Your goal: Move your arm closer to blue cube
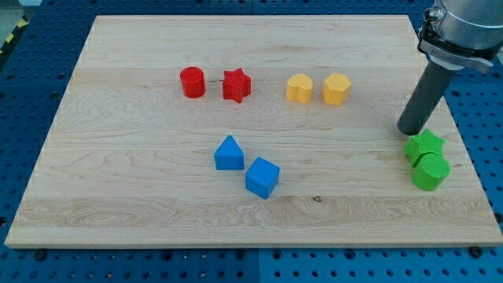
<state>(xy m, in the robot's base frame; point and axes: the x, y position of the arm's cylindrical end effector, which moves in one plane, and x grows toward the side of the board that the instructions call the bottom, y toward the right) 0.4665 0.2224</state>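
The blue cube lies on the wooden board below the middle, turned a little. A blue triangular block sits just to its upper left, almost touching it. My tip is far to the view's right of the blue cube, near the board's right edge. The dark rod rises from it up to the arm at the view's top right. My tip stands just above and left of the green star.
A green cylinder sits below the green star. A red cylinder and a red star lie at the upper left. Two yellow blocks lie above the middle. The board rests on a blue pegboard.
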